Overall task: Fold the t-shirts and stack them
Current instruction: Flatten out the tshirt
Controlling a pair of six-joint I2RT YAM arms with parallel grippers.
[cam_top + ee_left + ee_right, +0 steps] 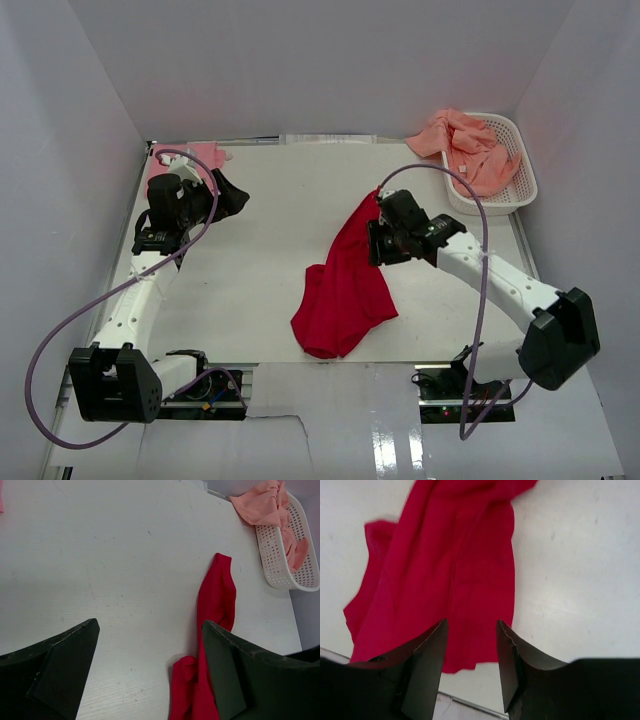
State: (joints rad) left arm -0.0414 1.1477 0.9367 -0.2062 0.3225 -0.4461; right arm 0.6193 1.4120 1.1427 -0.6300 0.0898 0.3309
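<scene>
**Red shirt**: centre-right of the tabletop, a long rumpled strip running from the right gripper toward the near edge. Unfolded. Whether its far end rests flat cannot be told.

**Pink shirt**: far left corner, lying flat with straight edges, partly hidden behind the left arm. It looks neatly folded.

**Salmon shirts**: heaped in the basket at the far right, spilling over its rim. Unfolded; count unclear.

**Right gripper**: above the red shirt, jaws spread, no cloth between them.

**Left gripper**: above the far left of the tabletop, near the pink shirt, jaws spread wide, holding nothing.

**Progress**: judged early. One neat folded shirt and no stack is visible. Left to do: spread and fold the red shirt, then the rest, and pile them.
</scene>
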